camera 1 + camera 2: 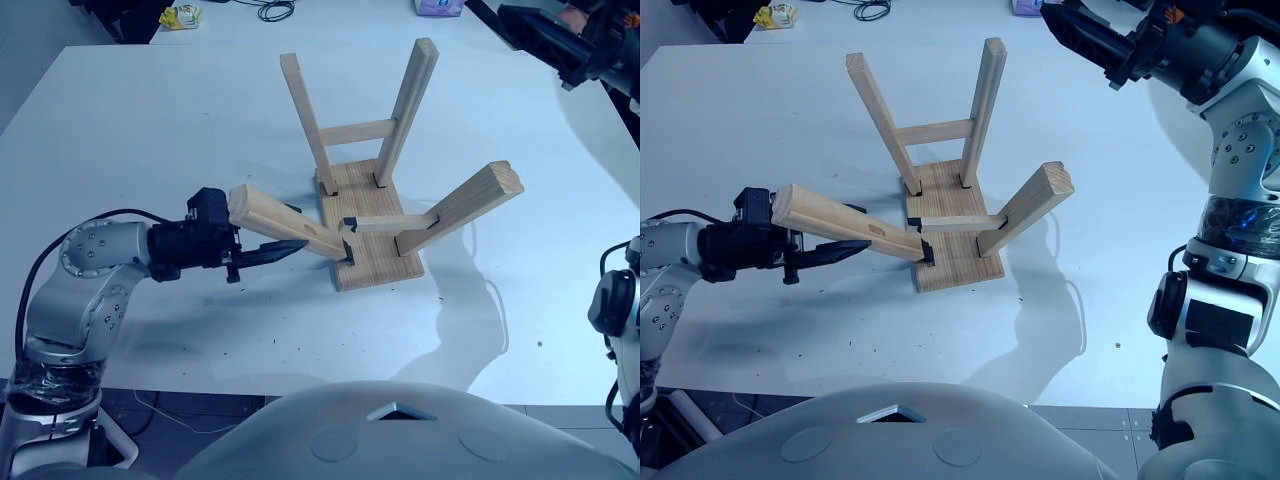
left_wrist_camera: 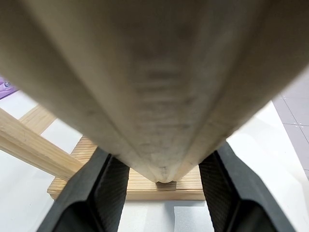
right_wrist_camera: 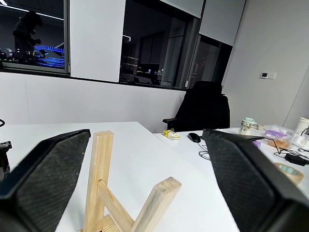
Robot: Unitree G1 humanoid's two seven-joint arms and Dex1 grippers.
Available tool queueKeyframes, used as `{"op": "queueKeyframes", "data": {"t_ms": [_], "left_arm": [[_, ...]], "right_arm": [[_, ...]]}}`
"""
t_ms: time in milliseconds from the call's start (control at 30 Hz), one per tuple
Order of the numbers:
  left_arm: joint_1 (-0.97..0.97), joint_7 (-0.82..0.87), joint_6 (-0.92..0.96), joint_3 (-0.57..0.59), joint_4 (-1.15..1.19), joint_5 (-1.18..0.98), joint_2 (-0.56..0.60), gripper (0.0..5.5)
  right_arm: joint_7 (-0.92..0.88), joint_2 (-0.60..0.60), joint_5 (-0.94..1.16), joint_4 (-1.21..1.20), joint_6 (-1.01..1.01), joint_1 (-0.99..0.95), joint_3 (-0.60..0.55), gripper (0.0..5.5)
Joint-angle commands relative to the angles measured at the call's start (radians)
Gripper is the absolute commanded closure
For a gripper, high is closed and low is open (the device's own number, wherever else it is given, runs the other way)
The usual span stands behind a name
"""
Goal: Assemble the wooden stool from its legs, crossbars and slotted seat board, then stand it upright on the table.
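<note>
The stool lies upside down with its slotted seat board (image 1: 378, 262) flat on the white table (image 1: 140, 130). Two legs (image 1: 306, 112) (image 1: 409, 98) stand in the far slots, joined by a crossbar (image 1: 357, 130). At the near end a leg (image 1: 279, 222) leans far to the left and another leg (image 1: 466, 205) leans right, with a crossbar (image 1: 391, 223) between them. My left gripper (image 1: 288, 248) is shut on the left-leaning leg (image 2: 154, 87), well above the table. My right gripper (image 1: 1068, 25) hangs open, high above the far right of the table, holding nothing.
A yellow object (image 1: 182, 15), cables (image 1: 275, 10) and a small purple box (image 1: 437, 7) lie at the table's far edge. Bare table stretches left of the stool and in front of it, up to the near edge.
</note>
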Motion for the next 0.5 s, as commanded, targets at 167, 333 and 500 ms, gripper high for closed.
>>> {"op": "queueKeyframes", "data": {"t_ms": [167,333,500], "left_arm": [[-0.015,-0.033,0.030,-0.034,-0.007,0.008,0.035,3.44],[-0.036,-0.052,0.023,-0.052,0.016,0.020,0.048,3.44],[-0.064,-0.058,0.013,-0.098,0.021,0.045,0.040,3.44]], "right_arm": [[-0.045,0.009,0.032,-0.067,0.021,0.055,-0.034,1.20],[-0.073,0.011,0.048,-0.092,0.027,0.080,-0.046,1.20],[-0.103,0.019,0.063,-0.118,0.032,0.100,-0.053,1.20]]}}
